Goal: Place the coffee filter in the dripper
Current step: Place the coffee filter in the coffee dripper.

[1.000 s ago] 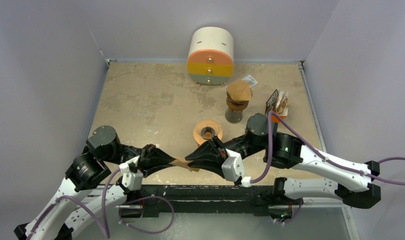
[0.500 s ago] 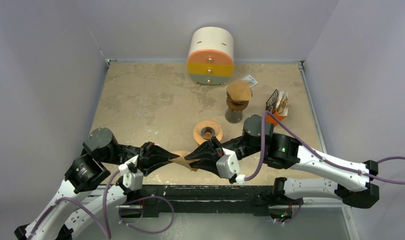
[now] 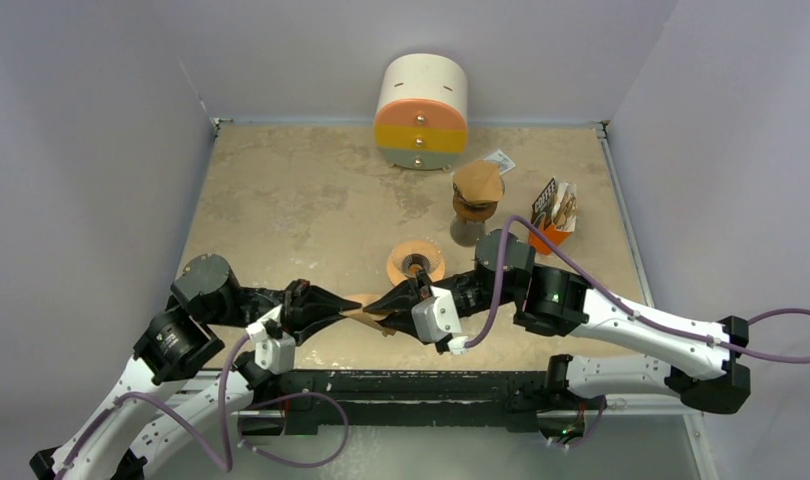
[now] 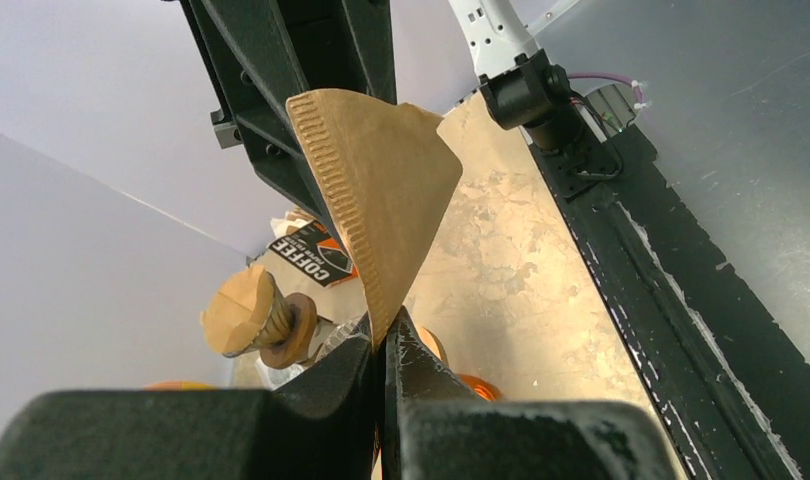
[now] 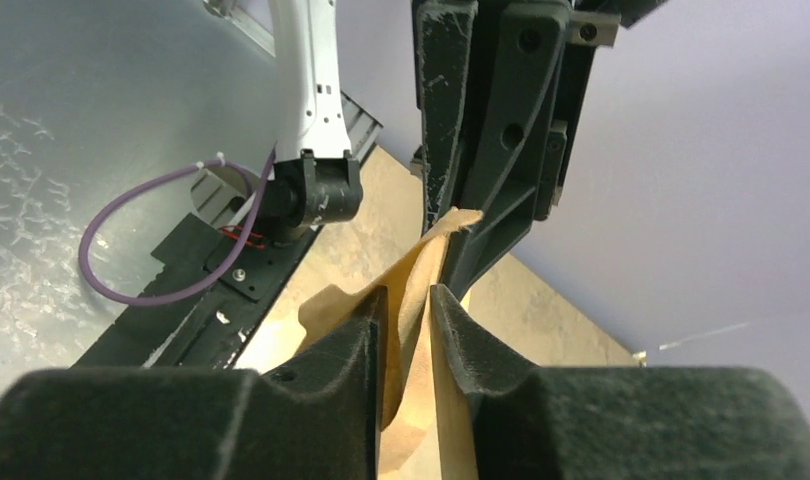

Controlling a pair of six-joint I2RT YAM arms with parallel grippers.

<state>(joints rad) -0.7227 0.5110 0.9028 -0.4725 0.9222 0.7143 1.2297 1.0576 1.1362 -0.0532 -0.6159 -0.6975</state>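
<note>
The brown paper coffee filter [image 3: 365,313] hangs between my two grippers near the table's front edge. My left gripper [image 3: 348,309] is shut on its pointed corner, and in the left wrist view the filter [image 4: 381,185] fans upward from the left gripper [image 4: 388,342]. My right gripper [image 3: 383,302] meets it from the right. In the right wrist view the right gripper [image 5: 412,300] has its jaws slightly apart, with the filter's [image 5: 418,270] rim edge passing between them. The orange dripper [image 3: 415,264] sits on the table just behind the grippers.
A cream cylinder with orange, yellow and grey drawers [image 3: 421,112] stands at the back. A glass carafe with a wooden collar and a brown filter [image 3: 476,200] stands right of centre. Next to it are a coffee packet [image 3: 553,209] and a white slip [image 3: 499,160].
Both grippers have shifted a little away from the front edge with the filter between them. The right arm has moved slightly left, its fingers still at the filter's edge.
</note>
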